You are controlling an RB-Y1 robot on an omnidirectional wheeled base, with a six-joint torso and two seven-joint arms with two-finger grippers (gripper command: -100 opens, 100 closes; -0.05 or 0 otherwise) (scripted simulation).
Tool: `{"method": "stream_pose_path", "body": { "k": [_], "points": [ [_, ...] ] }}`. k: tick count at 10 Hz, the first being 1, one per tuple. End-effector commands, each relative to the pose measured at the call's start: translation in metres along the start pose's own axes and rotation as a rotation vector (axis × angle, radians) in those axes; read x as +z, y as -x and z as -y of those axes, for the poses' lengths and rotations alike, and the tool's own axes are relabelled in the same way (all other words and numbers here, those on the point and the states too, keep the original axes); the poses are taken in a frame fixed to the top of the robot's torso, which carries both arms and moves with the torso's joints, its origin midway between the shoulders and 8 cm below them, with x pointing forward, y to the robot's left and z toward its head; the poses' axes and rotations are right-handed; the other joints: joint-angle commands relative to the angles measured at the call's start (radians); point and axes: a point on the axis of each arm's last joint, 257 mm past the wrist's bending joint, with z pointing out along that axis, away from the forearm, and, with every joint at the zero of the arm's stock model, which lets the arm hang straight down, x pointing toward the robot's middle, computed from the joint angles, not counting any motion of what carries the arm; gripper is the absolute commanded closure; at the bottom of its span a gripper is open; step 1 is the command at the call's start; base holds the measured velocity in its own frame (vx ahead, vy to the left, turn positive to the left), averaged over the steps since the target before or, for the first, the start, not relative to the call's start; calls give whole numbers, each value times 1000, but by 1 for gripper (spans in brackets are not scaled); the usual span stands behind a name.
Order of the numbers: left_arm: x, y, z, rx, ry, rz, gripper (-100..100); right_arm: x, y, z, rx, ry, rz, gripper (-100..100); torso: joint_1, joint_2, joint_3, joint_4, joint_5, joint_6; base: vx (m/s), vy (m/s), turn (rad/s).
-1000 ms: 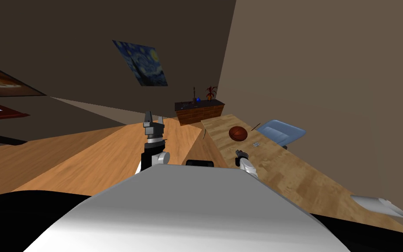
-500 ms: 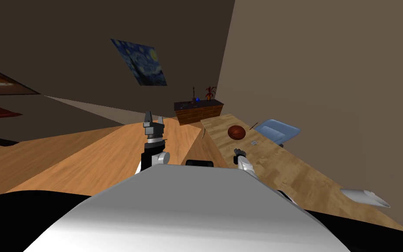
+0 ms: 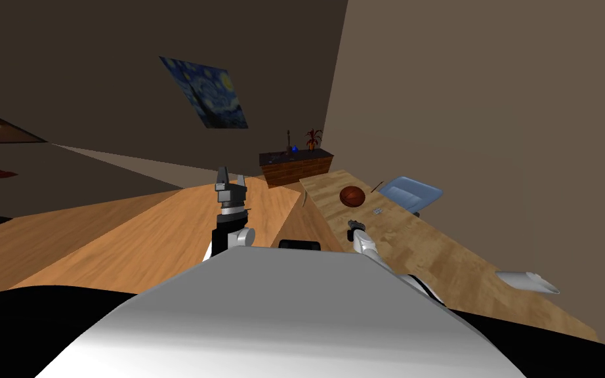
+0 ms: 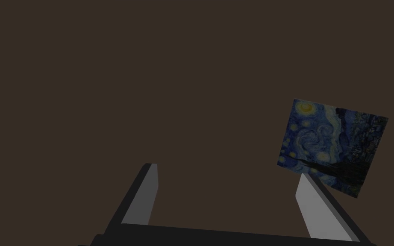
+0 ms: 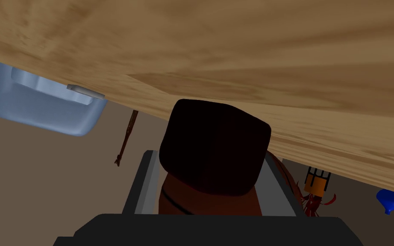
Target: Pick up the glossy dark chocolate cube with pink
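Since my view swung, right fingers (image 5: 145,183) pinch dark cube (image 5: 215,149) over table (image 5: 234,51).

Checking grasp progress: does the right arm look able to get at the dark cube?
Apparently yes: the right pincer seems shut on the dark cube, a finger against each side; the basketball lies beyond.

Ball (image 3: 352,195) on table (image 3: 439,259); chair (image 3: 414,193) just behind table, wall side. Sideboard (image 3: 294,168) past table's far end (plant (image 3: 312,138) on top). Cube (image 5: 215,151) between right gripper (image 3: 352,224) fingers, near ball.
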Motion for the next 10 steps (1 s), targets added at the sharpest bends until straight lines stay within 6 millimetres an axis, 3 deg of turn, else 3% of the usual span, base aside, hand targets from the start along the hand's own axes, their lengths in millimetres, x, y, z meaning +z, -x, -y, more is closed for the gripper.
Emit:
{"method": "stream_pose_path", "body": {
  "k": [1, 8, 10],
  "points": [
    [0, 0, 0, 0, 0, 0, 0, 4, 5, -6, -7, 2, 3, 100, 0, 0, 0, 0, 0, 0, -58, -9, -22],
    [0, 0, 0, 0, 0, 0, 0, 20, 46, -47, -40, 17, 19, 100, 0, -1, -1, 0, 1, 0, -58, -14, -51],
    [0, 0, 0, 0, 0, 0, 0, 19, 44, -46, -41, 18, 18, 100, 1, 0, 0, 0, 1, 0, -38, -7, -12]
  ]
}}
